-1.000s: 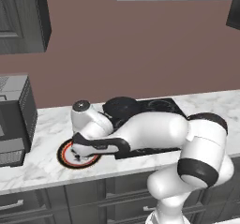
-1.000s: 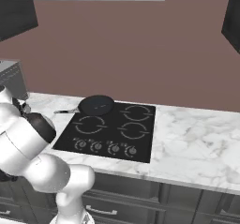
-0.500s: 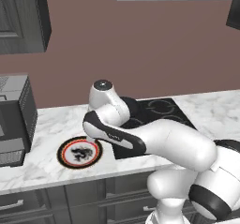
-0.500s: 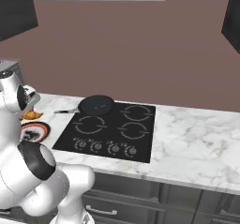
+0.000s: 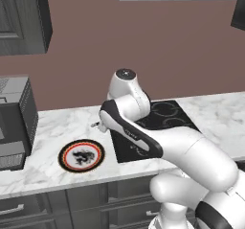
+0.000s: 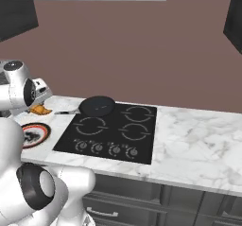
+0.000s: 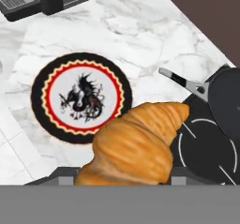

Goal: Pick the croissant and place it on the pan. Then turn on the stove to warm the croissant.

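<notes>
- The plate (image 7: 79,99) is sitting bare at nine o'clock in the hand view.
- The gripper (image 6: 41,108) is carrying the croissant (image 7: 136,145), jaws closing around it, lifted above the counter (image 6: 198,144).
- The pan (image 6: 97,106) is waiting at three o'clock, on the stove (image 6: 108,133)'s back left burner.
- Picking looks done; placing and turning a knob (image 6: 97,148) are remaining.

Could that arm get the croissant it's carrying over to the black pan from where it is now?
Probably yes. The end effector holds the croissant above the counter beside the plate, and the pan sits uncovered on the stove nearby, with nothing between them.
</notes>
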Robot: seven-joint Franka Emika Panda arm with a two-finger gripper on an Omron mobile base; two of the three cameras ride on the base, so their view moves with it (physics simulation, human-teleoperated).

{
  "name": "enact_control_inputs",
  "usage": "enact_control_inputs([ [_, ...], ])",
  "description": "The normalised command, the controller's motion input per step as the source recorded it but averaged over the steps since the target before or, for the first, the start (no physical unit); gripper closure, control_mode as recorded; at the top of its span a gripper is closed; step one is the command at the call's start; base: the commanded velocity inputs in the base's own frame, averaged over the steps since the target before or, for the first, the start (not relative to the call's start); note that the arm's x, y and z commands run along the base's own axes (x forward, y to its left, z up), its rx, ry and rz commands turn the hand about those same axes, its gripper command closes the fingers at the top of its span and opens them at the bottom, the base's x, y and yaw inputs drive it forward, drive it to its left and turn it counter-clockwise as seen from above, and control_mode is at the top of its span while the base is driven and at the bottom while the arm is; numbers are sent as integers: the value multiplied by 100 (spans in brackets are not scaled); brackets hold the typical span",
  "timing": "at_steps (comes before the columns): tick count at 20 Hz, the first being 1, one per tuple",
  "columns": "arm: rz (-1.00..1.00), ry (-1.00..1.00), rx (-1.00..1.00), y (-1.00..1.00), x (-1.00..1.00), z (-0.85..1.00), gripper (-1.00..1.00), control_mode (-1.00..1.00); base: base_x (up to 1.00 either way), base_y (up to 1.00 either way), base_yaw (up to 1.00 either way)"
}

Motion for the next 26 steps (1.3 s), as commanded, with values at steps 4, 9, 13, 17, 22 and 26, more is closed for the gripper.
enact_control_inputs([
  [4, -8, -6, 9, -61, 0, 34, 100, -100, 0, 0, 0],
  [9, -1, -12, 7, -64, 1, 24, 100, -100, 0, 0, 0],
  [13, 0, -12, 7, -65, 14, 14, 100, -100, 0, 0, 0],
  [17, -1, -5, 7, -59, 24, 7, 100, -100, 0, 0, 0],
  [22, -2, 0, 6, -42, 37, 1, 100, -100, 0, 0, 0],
  [26, -5, 0, 4, -28, 49, 0, 100, -100, 0, 0, 0],
])
